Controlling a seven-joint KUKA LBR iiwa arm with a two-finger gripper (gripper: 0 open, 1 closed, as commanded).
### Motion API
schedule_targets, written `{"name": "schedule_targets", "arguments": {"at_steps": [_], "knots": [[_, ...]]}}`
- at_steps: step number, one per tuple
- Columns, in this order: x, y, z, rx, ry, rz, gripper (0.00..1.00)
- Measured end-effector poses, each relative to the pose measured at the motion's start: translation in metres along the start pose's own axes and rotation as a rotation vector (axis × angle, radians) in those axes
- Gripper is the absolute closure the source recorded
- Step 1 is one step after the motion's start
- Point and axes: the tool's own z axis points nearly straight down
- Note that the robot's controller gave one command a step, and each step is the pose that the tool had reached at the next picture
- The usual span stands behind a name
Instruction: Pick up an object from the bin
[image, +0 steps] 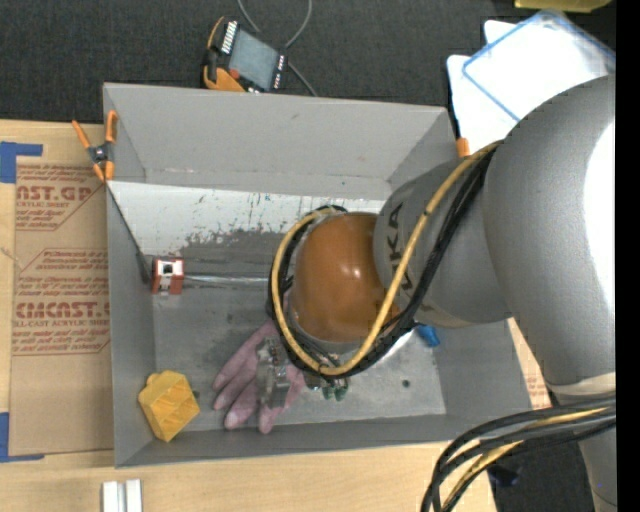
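Note:
My gripper (272, 377) pokes out from under the orange dome, low in the bin's front middle. It is down on a purple glove-shaped thing (240, 385) that lies flat on the floor with its finger-like ends pointing front left. The gripper's tip rests against the right part of that purple thing. A yellow crumpled block (168, 404) lies in the front left corner, a short way left of the purple thing.
A small red and white piece on a clear rod (168, 274) lies against the left wall, the rod running right along the floor. A blue bit (428, 336) peeks out beside the arm at the right. The arm covers the bin's right half.

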Motion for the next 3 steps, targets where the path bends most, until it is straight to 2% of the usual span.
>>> {"name": "schedule_targets", "arguments": {"at_steps": [1, 2, 3], "knots": [[-0.0084, 0.0079, 0.037, -0.002, -0.007, 0.006, 0.0], [-0.0083, 0.0078, 0.0366, -0.003, -0.006, 0.007, 1.0], [-0.0083, 0.0078, 0.0366, -0.003, -0.006, 0.007, 1.0]]}}
